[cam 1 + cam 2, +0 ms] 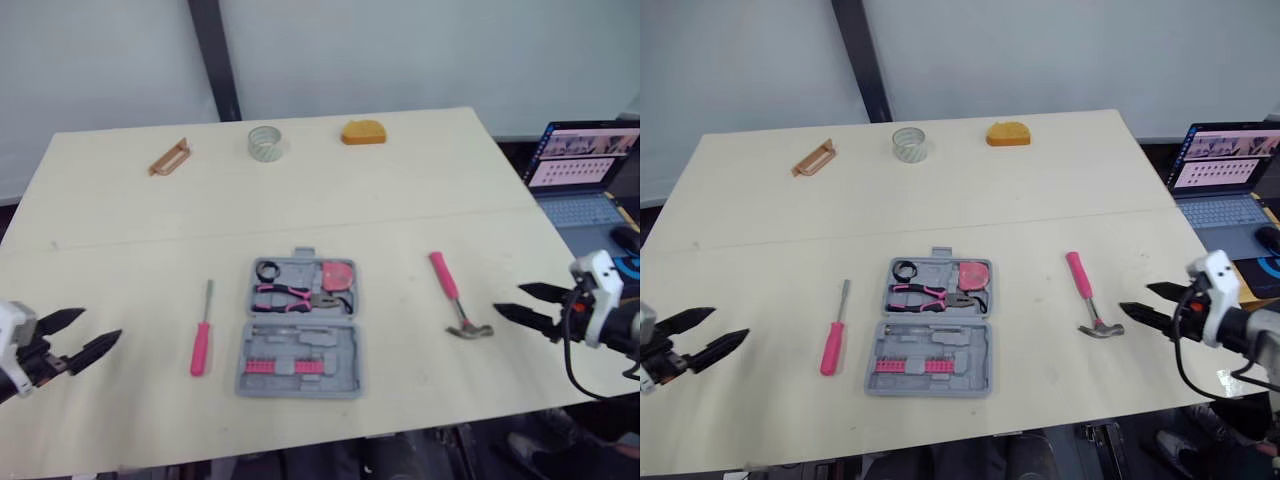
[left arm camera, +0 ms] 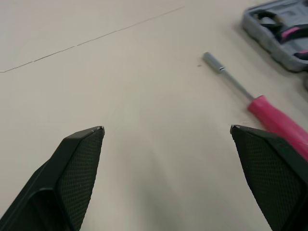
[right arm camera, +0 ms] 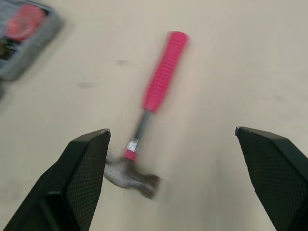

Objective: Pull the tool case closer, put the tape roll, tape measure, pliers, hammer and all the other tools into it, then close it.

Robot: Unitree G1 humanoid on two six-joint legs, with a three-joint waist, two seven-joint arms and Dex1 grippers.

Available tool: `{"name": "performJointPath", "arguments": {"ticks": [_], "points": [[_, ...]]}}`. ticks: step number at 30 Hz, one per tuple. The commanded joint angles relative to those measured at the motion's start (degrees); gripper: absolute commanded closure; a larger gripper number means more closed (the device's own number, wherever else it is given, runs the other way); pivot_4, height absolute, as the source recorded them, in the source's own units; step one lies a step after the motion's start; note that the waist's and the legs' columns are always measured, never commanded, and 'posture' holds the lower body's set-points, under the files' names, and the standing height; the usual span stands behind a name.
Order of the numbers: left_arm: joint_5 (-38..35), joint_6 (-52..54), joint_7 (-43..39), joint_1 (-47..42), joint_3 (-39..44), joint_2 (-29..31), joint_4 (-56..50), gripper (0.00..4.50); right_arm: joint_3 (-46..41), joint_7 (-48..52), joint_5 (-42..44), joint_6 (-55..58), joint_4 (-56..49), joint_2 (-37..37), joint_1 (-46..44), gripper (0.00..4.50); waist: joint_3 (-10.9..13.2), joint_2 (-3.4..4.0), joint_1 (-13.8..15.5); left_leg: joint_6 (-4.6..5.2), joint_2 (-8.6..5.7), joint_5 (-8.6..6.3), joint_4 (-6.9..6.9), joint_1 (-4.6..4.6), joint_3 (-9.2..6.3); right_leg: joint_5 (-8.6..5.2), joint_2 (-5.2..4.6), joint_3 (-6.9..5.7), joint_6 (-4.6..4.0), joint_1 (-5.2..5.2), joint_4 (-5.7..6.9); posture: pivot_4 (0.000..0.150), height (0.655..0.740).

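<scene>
Hammer (image 1: 452, 294) lies just left of the open right jaws, handle pointing away, head nearest; left jaws open too.

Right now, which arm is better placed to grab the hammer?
The right: the right end effector, open, hovers beside the hammer, near its head. The left end effector is beyond the tool case, nearer the screwdriver.

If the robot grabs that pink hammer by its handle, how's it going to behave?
The hammer is probably head-heavy: the metal head sits at one end, so a grip on the pink handle may let that end droop. The handle looks ribbed, so it likely won't slip. Pushed, the crosswise head probably stops it rolling.
</scene>
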Motion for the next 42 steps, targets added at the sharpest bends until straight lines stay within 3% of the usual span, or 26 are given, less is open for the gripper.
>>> {"name": "performJointPath", "arguments": {"ticks": [1, 7, 15, 22, 28, 31, 36, 42], "points": [[1.62, -5.36, 0.97, -0.16, 2.70, 0.69, 5.65, 0.00, -4.74, -4.38, -1.01, -6.58, 7.33, 0.20, -0.69, 0.11, 0.01, 0.00, -0.03, 0.00, 0.00, 0.00, 0.01, 0.00, 0.01, 0.00, 0.00, 0.00, 0.00, 0.00, 0.00, 0.150, 0.7400], [1.71, -9.60, 1.80, -0.23, 3.08, 0.21, 11.18, 0.00, -5.08, -6.11, -1.97, -12.63, 15.80, -0.05, -1.68, 0.11, 0.02, -0.01, -0.07, 0.00, 0.00, -0.02, 0.03, 0.00, 0.05, 0.00, -0.02, 0.02, 0.01, -0.01, 0.01, 0.150, 0.7400], [1.44, -12.40, 0.63, -1.12, 1.59, 0.34, 13.54, 0.00, -3.66, -6.09, -1.42, -12.10, 14.83, 0.50, -1.80, 0.11, 0.03, 0.01, -0.12, 0.00, 0.01, -0.02, 0.03, 0.01, 0.08, 0.01, -0.02, 0.02, 0.01, -0.05, 0.07, 0.150, 0.7400], [0.29, -9.90, -1.41, -3.12, -3.04, -0.40, 3.82, 0.00, -4.42, -9.27, 2.40, -2.11, 1.34, 3.47, 0.97, 0.11, 0.03, 0.00, 0.16, 0.00, 0.01, -0.02, 0.07, 0.00, 0.10, 0.01, -0.04, 0.02, 0.02, -0.06, 0.12, 0.150, 0.7400], [0.49, -5.23, -2.56, -10.00, -15.74, -1.81, -13.08, 0.00, -1.18, -17.54, 2.88, 8.79, -15.48, 7.74, 4.07, 0.11, 0.03, 0.01, 0.57, -0.01, 0.01, -0.02, 0.18, -0.02, 0.10, 0.02, -0.06, 0.04, 0.02, -0.06, 0.22, 0.150, 0.7400], [0.57, -1.78, -2.50, -15.94, -23.01, -2.97, -18.83, 0.00, 1.03, -21.20, 2.02, 11.84, -20.11, 9.65, 4.59, 0.98, 0.03, 0.01, 0.60, -0.01, 0.01, -0.02, 0.17, -0.01, 0.10, 0.03, -0.06, 0.03, 0.03, -0.07, 0.23, 0.150, 0.7400], [2.40, 1.29, -3.94, -26.31, -35.40, -6.70, -24.30, 0.00, 3.77, -26.01, 2.13, 16.88, -26.54, 12.56, 5.22, 3.49, 0.02, 0.02, 1.11, -0.01, 0.01, -0.02, 0.23, -0.02, 0.10, 0.04, -0.06, 0.03, 0.05, -0.07, 0.27, 0.150, 0.7400], [3.73, 1.71, -4.84, -31.17, -43.76, -11.48, -26.30, 0.00, 5.23, -29.86, 1.85, 19.53, -29.42, 15.05, 4.87, 3.49, 0.02, 0.03, 1.34, -0.01, 0.01, -0.02, 0.24, 0.00, 0.11, 0.04, -0.04, 0.03, 0.05, -0.08, 0.26, 0.150, 0.7400]]}}
